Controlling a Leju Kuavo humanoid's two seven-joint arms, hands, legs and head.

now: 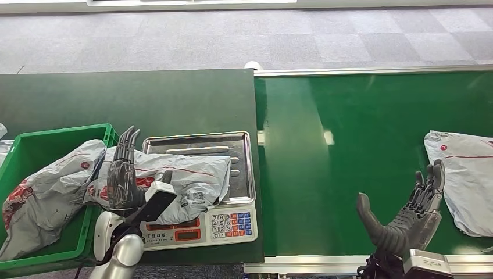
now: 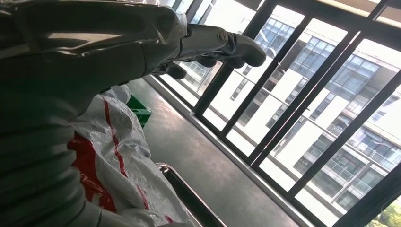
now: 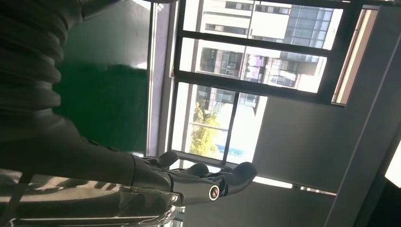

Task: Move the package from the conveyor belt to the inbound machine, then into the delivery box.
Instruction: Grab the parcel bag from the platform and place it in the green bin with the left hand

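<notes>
A grey package point(image 1: 195, 177) with red stripes lies on the steel tray point(image 1: 241, 168) of the weighing scale point(image 1: 232, 224), its left end hanging over the rim of the green box point(image 1: 64, 129). My left hand point(image 1: 123, 174) is over that left end, fingers straight and spread, gripping nothing. The left wrist view shows the same package point(image 2: 118, 151) under the outstretched left hand point(image 2: 208, 45). A second grey package point(image 1: 465, 180) lies on the green conveyor belt point(image 1: 349, 145) at the far right. My right hand point(image 1: 415, 212) hovers open just left of it, thumb apart from the fingers.
Another grey and red package point(image 1: 40, 197) lies inside the green box. The scale stands on a dark green table point(image 1: 145, 99) that meets the belt's left end. Grey carpet floor point(image 1: 232, 40) lies beyond. Windows fill the background behind the right hand point(image 3: 189, 182).
</notes>
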